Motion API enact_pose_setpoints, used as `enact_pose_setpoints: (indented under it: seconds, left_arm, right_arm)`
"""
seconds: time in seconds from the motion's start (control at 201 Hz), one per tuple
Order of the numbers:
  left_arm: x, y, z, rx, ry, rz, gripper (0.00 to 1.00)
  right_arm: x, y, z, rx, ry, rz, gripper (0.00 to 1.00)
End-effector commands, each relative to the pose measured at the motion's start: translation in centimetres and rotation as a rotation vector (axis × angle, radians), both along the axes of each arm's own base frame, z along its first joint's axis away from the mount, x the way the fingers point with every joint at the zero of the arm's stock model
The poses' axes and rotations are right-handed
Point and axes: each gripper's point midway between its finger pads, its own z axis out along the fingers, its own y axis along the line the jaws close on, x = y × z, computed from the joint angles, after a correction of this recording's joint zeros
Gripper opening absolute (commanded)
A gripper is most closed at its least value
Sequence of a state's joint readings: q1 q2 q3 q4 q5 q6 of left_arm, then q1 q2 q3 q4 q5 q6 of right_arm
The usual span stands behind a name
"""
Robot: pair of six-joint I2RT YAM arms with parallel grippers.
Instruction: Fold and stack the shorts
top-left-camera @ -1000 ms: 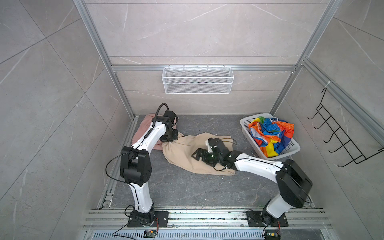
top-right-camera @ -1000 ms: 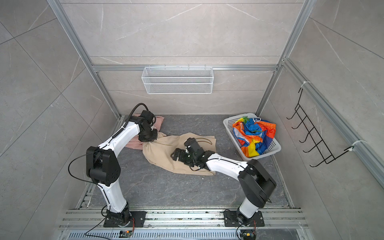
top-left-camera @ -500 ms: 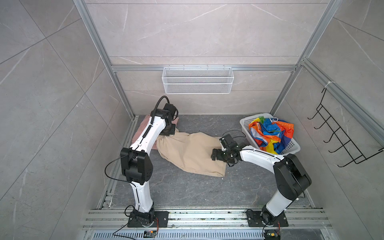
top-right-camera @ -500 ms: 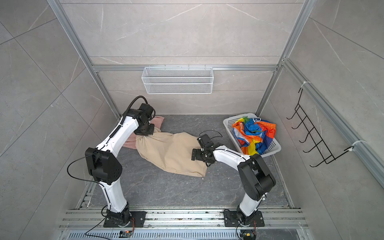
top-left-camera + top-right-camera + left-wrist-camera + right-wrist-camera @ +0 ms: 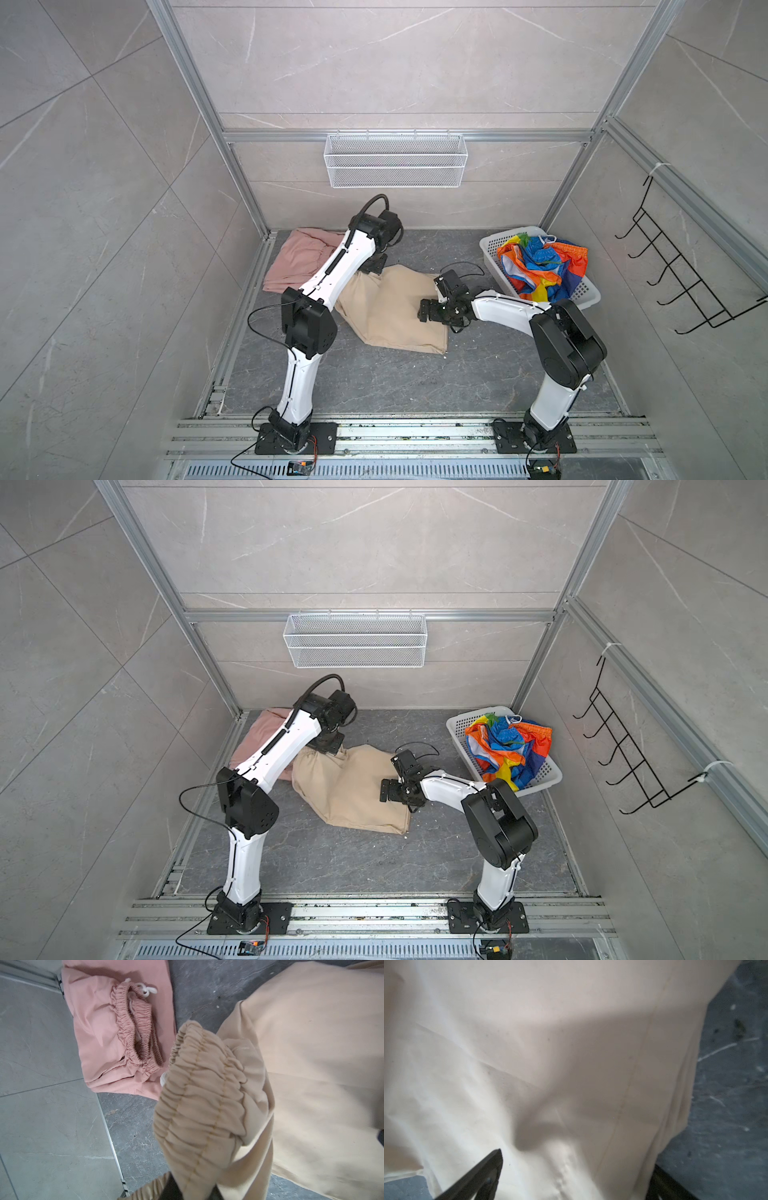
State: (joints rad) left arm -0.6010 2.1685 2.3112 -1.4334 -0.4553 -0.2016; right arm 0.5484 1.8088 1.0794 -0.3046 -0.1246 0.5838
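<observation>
Beige shorts [image 5: 390, 307] lie spread on the floor [image 5: 395, 386].
The left gripper [image 5: 372, 266] pinches their waistband [image 5: 199, 1095] beside the pink shorts [image 5: 299, 257]; the right gripper [image 5: 429, 310] stands wide over their other side.

Surface: the dark grey veined floor [image 5: 374, 386] I work on, with pale tiled walls on three sides and a metal rail along its left edge.
Far-left corner: the pink shorts [image 5: 297, 262] lie folded flat on the floor, gathered waist and white drawstring on top.
Middle: the beige shorts [image 5: 390, 316] lie spread over the floor just beside the pink shorts. Their gathered waist end is lifted off it.
Right side: the white perforated basket [image 5: 487, 249] stands on the floor by the right wall.
Marks: small pale specks dot the floor near the beige hem.
</observation>
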Motion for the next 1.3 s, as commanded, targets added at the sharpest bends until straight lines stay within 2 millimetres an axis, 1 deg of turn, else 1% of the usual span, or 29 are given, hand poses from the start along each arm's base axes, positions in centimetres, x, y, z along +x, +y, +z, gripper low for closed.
enact_pose_setpoints:
  seconds: [0.0, 0.115, 0.149, 0.159, 0.189, 0.289, 0.413, 0.483, 0.598, 0.613, 0.623, 0.687, 0.707, 0.762, 0.852, 0.882, 0.921, 0.931, 0.976, 1.011, 1.016, 1.026, 1.036, 1.061, 1.081, 1.091, 1.16, 1.2, 1.295]
  left_arm:
    - [-1.9, -2.5, 0.0, 0.007, 0.054, -0.023, 0.0]
    - [-2.6, -6.1, -2.1, -0.125, 0.138, -0.036, 0.04]
    - [-2.8, -7.0, -2.0, -0.169, 0.147, -0.037, 0.04]
    - [-2.7, -7.4, -3.1, -0.169, 0.169, -0.036, 0.05]
    - [-2.7, -8.2, -3.7, -0.199, 0.189, -0.035, 0.06]
    - [-2.9, -10.8, -4.4, -0.323, 0.231, -0.038, 0.12]
    - [-2.9, -13.6, -4.8, -0.469, 0.264, -0.037, 0.22]
    - [-2.8, -14.9, -4.4, -0.556, 0.282, -0.037, 0.25]
    - [-2.4, -17.0, -2.7, -0.714, 0.281, -0.041, 0.28]
    - [-2.3, -17.1, -1.3, -0.748, 0.259, -0.047, 0.29]
    - [-2.3, -17.2, -0.8, -0.766, 0.256, -0.05, 0.29]
    - [-1.9, -18.1, 1.5, -0.875, 0.225, -0.062, 0.31]
    - [-1.7, -18.2, 2.2, -0.897, 0.21, -0.066, 0.34]
    - [-1.2, -17.7, 4.4, -0.908, 0.132, -0.075, 0.47]
    - [-0.9, -16.4, 7.9, -0.9, 0.004, -0.133, 0.5]
    - [-0.9, -15.5, 9.5, -0.905, -0.045, -0.139, 0.5]
    - [-0.6, -14.2, 10.4, -0.902, -0.097, -0.141, 0.51]
    - [-0.7, -13.8, 11.3, -0.91, -0.121, -0.144, 0.52]
    - [-0.4, -11.8, 12.0, -0.909, -0.187, -0.125, 0.57]
    - [0.0, -10.3, 12.1, -0.92, -0.227, -0.105, 0.65]
    - [0.1, -10.2, 12.7, -0.931, -0.243, -0.106, 0.66]
    - [0.1, -9.6, 12.0, -0.928, -0.238, -0.093, 0.7]
    - [0.2, -9.3, 12.8, -0.95, -0.261, -0.09, 0.73]
    - [0.3, -8.2, 12.2, -0.976, -0.264, -0.062, 0.84]
    - [0.4, -7.4, 11.8, -1.005, -0.264, -0.037, 0.96]
    - [0.6, -7.0, 11.6, -1.024, -0.263, -0.019, 0.99]
    - [0.8, -4.9, 9.8, -1.21, -0.192, 0.063, 0.99]
    - [0.9, -3.8, 8.2, -1.286, -0.146, 0.12, 0.99]
    - [0.3, -2.2, 4.4, -1.285, -0.085, 0.211, 0.99]
  right_arm:
    - [-1.0, 0.4, -1.9, 0.026, 0.065, 0.001, 0.99]
    - [-1.3, 1.1, -1.9, 0.081, 0.069, 0.007, 0.99]
    - [-1.4, 1.3, -1.8, 0.095, 0.069, 0.008, 0.99]
    - [-1.5, 1.3, -1.8, 0.098, 0.069, 0.007, 0.99]
    - [-1.5, 1.4, -1.7, 0.11, 0.066, 0.007, 0.99]
    - [-2.0, 1.4, -1.4, 0.138, 0.059, 0.001, 0.99]
    - [-2.5, 1.4, -0.3, 0.186, 0.033, -0.012, 0.99]
    - [-2.9, 1.3, 0.4, 0.204, 0.022, -0.011, 0.99]
    - [-3.6, 0.3, 1.9, 0.212, -0.003, -0.019, 0.99]
    - [-3.7, 0.1, 2.1, 0.214, -0.007, -0.02, 0.99]
    - [-3.7, -0.1, 2.4, 0.215, -0.012, -0.024, 0.99]
    - [-3.9, -0.9, 3.6, 0.222, -0.031, -0.033, 0.99]
    - [-3.9, -1.2, 4.0, 0.224, -0.038, -0.038, 0.99]
    - [-4.0, -1.8, 5.2, 0.224, -0.057, -0.042, 0.99]
    - [-4.1, -2.7, 7.4, 0.208, -0.095, -0.043, 0.99]
    - [-4.0, -2.9, 8.0, 0.204, -0.108, -0.045, 0.99]
    - [-4.0, -3.1, 8.9, 0.197, -0.123, -0.048, 0.99]
    - [-4.0, -3.2, 9.1, 0.195, -0.127, -0.048, 0.99]
    - [-3.8, -3.4, 9.7, 0.181, -0.139, -0.057, 0.99]
    - [-3.6, -3.7, 10.1, 0.166, -0.144, -0.065, 0.99]
    - [-3.6, -3.7, 10.2, 0.164, -0.146, -0.066, 0.99]
    - [-3.5, -3.7, 10.4, 0.163, -0.149, -0.068, 0.99]
    - [-3.4, -3.7, 10.5, 0.16, -0.15, -0.069, 0.99]
    - [-3.2, -3.7, 10.8, 0.157, -0.157, -0.074, 0.99]
    - [-3.0, -3.6, 11.0, 0.156, -0.159, -0.078, 0.99]
    - [-2.9, -3.5, 11.1, 0.154, -0.161, -0.079, 0.99]
    - [-2.1, -2.5, 11.7, 0.15, -0.167, -0.073, 0.99]
    - [-1.6, -1.6, 11.8, 0.14, -0.163, -0.065, 0.99]
    - [-0.7, 1.5, 11.6, 0.107, -0.152, -0.017, 0.99]
